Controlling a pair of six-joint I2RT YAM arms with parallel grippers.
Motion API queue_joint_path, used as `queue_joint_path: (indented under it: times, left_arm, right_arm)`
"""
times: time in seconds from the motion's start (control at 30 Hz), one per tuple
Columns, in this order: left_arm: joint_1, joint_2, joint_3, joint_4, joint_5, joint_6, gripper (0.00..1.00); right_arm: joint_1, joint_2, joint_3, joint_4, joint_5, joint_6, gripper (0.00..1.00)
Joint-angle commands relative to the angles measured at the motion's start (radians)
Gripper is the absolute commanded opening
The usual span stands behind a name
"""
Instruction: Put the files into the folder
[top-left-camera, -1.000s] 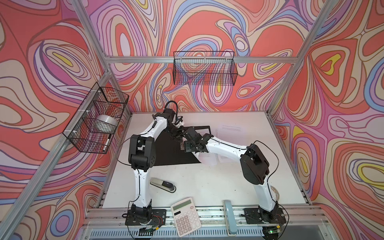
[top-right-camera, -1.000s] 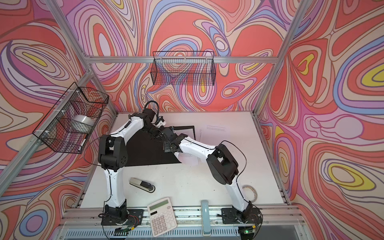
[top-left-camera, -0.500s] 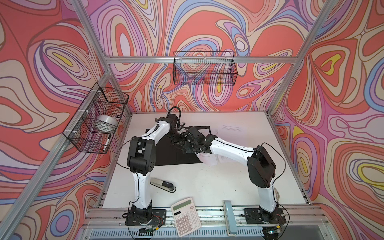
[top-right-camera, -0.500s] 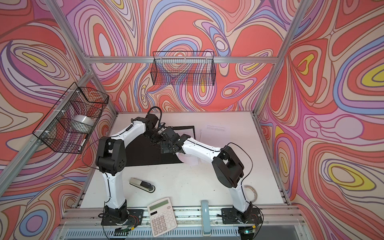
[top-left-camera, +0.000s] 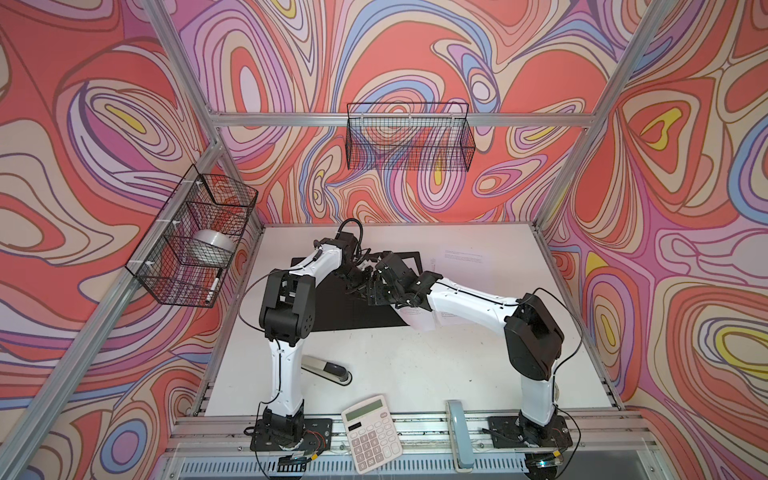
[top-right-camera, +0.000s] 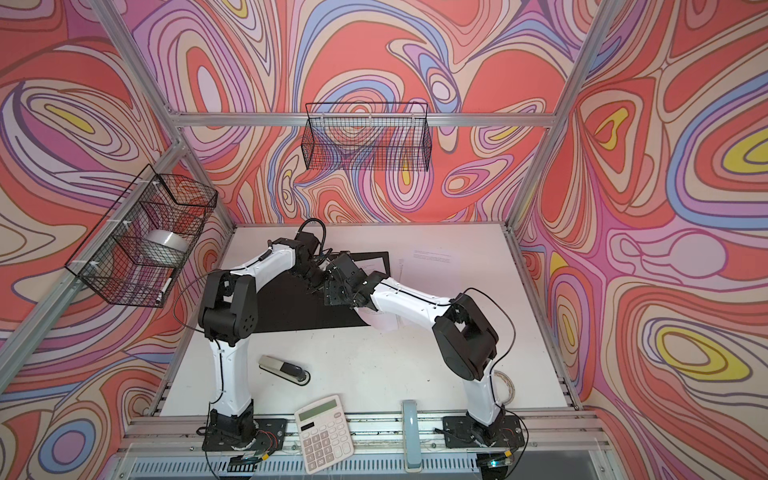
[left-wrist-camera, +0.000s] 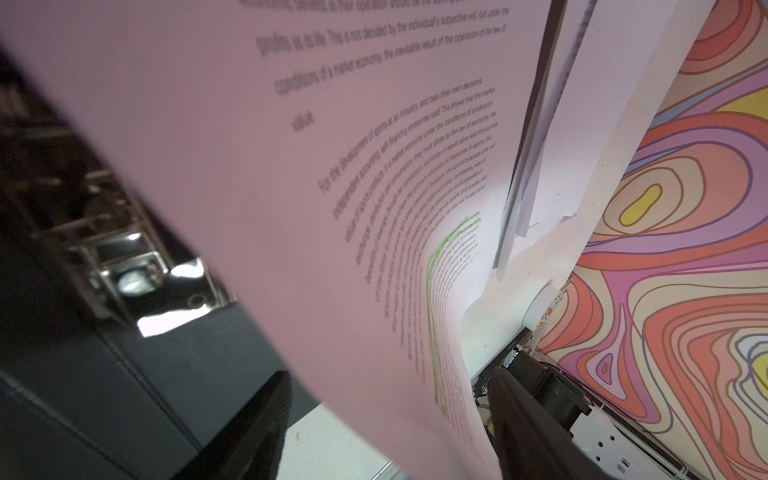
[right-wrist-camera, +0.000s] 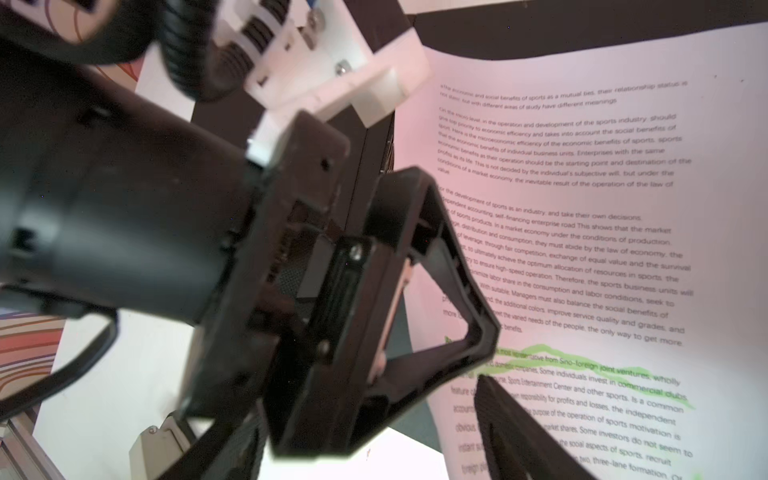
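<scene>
The folder (top-left-camera: 332, 307) (top-right-camera: 291, 307) lies open on the table, black inside up. Both grippers meet over its spine. A printed sheet of the files (top-left-camera: 419, 318) (top-right-camera: 380, 320) lies on its right half, under the right arm, overhanging the front edge. In the left wrist view this sheet (left-wrist-camera: 332, 187), with a green band (left-wrist-camera: 434, 291), curves up between the fingers of my left gripper (left-wrist-camera: 395, 419), which stand apart, beside the metal clip (left-wrist-camera: 166, 286). My right gripper (right-wrist-camera: 374, 449) is open and faces the left gripper's finger at the sheet (right-wrist-camera: 582, 249). Another sheet (top-left-camera: 463, 255) lies at the back.
A stapler (top-left-camera: 326, 370) lies in front of the folder. On the front rail sit a calculator (top-left-camera: 372, 432) and a grey-blue bar (top-left-camera: 457, 432). Wire baskets hang on the left wall (top-left-camera: 191, 245) and back wall (top-left-camera: 409, 137). A tape ring (top-right-camera: 505, 384) lies by the right arm's base.
The right arm's elbow has swung to the right while its gripper stays at the folder's spine. The left gripper has moved down and toward the front.
</scene>
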Motion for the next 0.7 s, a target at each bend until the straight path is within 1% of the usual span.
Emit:
queue_joint_path:
  times: [0.0, 0.13, 0.2, 0.33, 0.43, 0.6, 0.67]
  left_arm:
    - [-0.007, 0.037, 0.041, -0.006, 0.042, -0.016, 0.61]
    - [-0.01, 0.049, 0.052, -0.001, 0.047, -0.025, 0.48]
    - [-0.01, 0.063, 0.073, -0.01, 0.05, -0.027, 0.45]
    - [-0.011, 0.091, 0.107, -0.026, 0.057, -0.025, 0.29]
    - [-0.012, 0.1, 0.121, -0.028, 0.068, -0.023, 0.15]
    - [-0.012, 0.121, 0.156, -0.044, 0.06, -0.017, 0.03]
    - [-0.013, 0.131, 0.168, -0.049, 0.062, -0.014, 0.02]
  right_arm:
    - [0.001, -0.048, -0.032, 0.057, 0.042, -0.001, 0.81]
    - [0.001, -0.057, -0.043, 0.07, 0.05, 0.001, 0.81]
    - [0.003, -0.059, -0.041, 0.072, 0.047, 0.001, 0.81]
    - [0.018, -0.083, -0.055, 0.08, 0.046, -0.009, 0.8]
    - [0.026, -0.11, -0.077, 0.092, 0.029, -0.009, 0.8]
    - [0.04, -0.16, -0.125, 0.113, 0.007, -0.008, 0.81]
    - [0.043, -0.168, -0.144, 0.118, 0.009, -0.003, 0.81]
